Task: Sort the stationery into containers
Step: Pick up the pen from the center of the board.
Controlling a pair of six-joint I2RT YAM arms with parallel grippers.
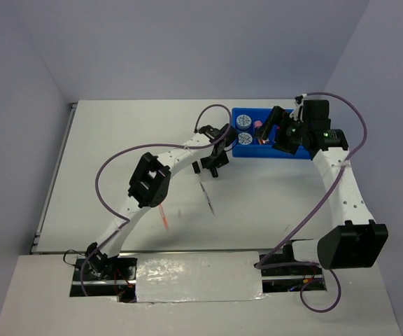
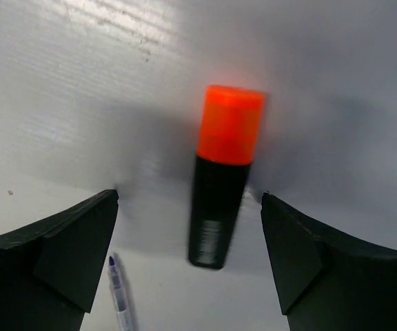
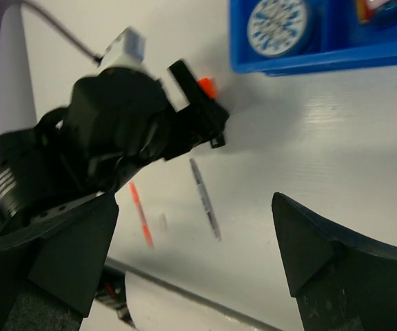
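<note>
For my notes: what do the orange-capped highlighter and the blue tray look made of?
The highlighter is probably moulded plastic: satin black barrel, saturated orange cap of smooth, even colour; blur hides finer texture. The tray is probably rigid plastic: uniform bright blue, smooth wall with a soft sheen.

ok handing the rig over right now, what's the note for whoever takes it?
Left pincer: open, straddling the orange-capped highlighter lying on the table, not gripped yet.
Right pincer: open, empty, at the blue tray.
Done: two tape discs and a pink item in the tray.
Left: the highlighter, plus a grey pen and an orange pen loose on the table.
</note>
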